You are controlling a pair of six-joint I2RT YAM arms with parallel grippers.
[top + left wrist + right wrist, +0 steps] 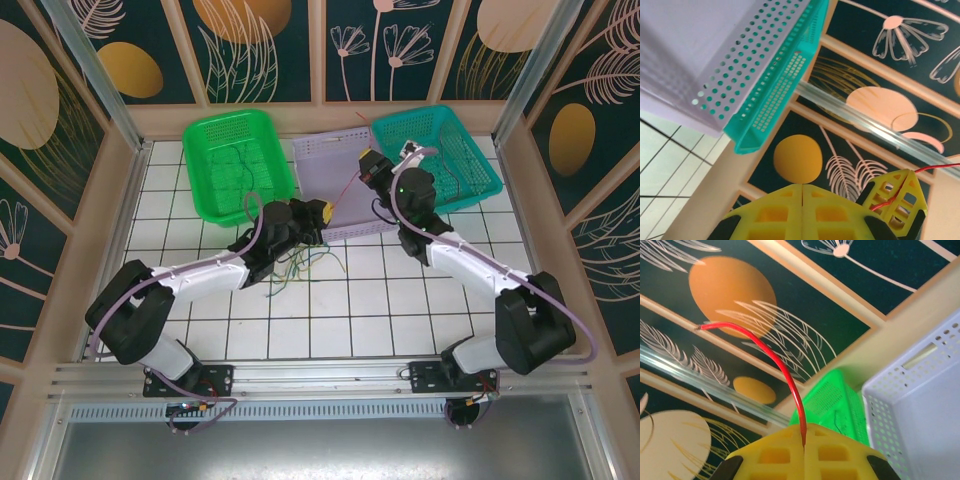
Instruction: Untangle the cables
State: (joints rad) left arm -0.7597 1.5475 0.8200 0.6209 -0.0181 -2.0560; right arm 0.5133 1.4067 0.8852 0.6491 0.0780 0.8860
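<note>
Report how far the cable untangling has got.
Done: some thin wires lie in the green plastic basket. In hand: the right end effector pinches one thin red wire. Remaining: a tangled bunch of coloured wires on the white tiles.

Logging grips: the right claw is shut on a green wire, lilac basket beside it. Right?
No, the wire is red, not green. The right wrist view shows the right claw shut on it, lilac basket beside it.
</note>
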